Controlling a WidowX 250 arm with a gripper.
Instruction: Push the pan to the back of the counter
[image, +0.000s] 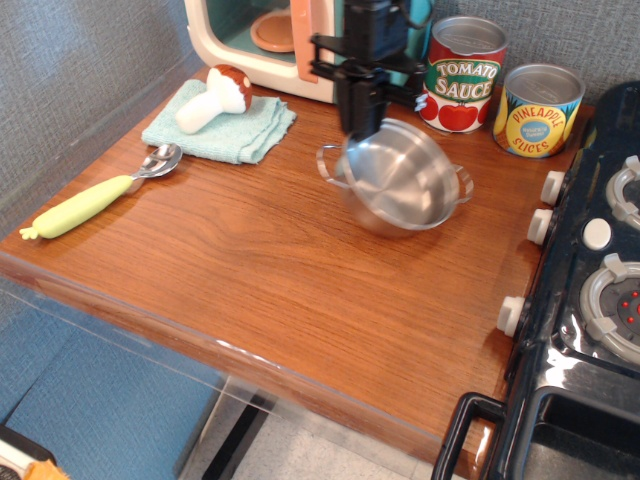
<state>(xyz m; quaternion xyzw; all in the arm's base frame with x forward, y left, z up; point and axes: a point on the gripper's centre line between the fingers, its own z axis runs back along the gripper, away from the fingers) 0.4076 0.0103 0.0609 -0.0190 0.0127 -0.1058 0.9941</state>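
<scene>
The shiny steel pan (402, 185) with two wire loop handles is near the back of the brown wood-grain counter (250, 270), just in front of the tomato sauce can. It is tilted, with its far-left rim raised. My black gripper (362, 122) comes down from above and is shut on that raised rim. The pan's inside is empty.
A tomato sauce can (461, 75) and a pineapple can (538, 110) stand at the back right. A toy microwave (262, 40) is at the back. A teal cloth (225, 130) with a toy mushroom (213, 97) and a green-handled spoon (95, 197) lie left. The black stove (600, 290) borders the right.
</scene>
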